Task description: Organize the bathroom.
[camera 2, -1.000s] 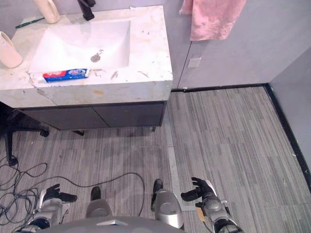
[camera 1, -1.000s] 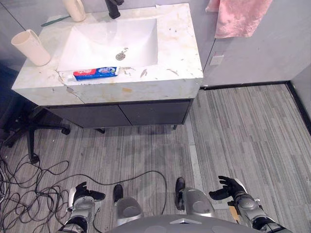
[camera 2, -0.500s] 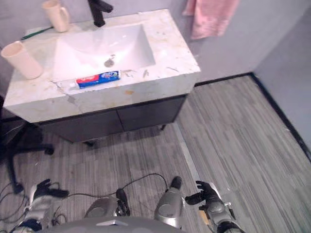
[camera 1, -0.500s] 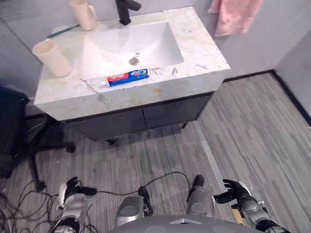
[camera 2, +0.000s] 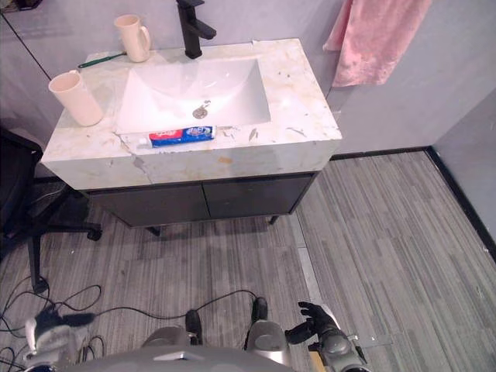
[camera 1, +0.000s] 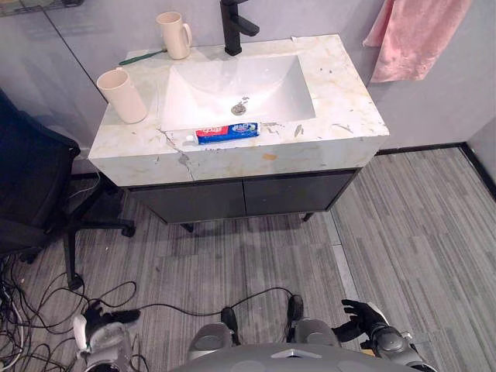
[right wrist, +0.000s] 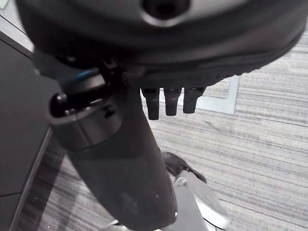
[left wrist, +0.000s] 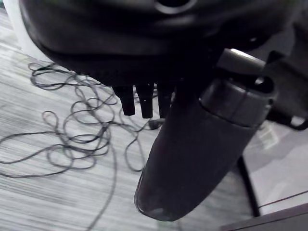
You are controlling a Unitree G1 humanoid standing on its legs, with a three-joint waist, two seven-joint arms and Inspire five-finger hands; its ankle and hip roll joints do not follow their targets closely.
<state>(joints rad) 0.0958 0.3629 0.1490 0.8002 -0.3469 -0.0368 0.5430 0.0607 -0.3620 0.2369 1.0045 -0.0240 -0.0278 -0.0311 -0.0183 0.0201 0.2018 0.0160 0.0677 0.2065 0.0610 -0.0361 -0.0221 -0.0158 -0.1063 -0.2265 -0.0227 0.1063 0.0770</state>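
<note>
Nothing on the vanity (camera 1: 232, 159) had moved; toothpaste (camera 1: 226, 132) lay at the basin's front edge. Left hand (camera 1: 101, 324) and right hand (camera 1: 363, 316) hung relaxed, empty, over open floor (camera 1: 418, 225).

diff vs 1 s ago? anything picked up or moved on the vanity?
The left hand moved and the camera view shifted: the whole scene slid, bringing more of the vanity top and a black chair into view. Nothing was taken hold of or let go. The toothpaste tube, both cups and the toothbrush lie where they did; the pink towel hangs as before. Left hand and right hand stay low, open, empty.
</note>
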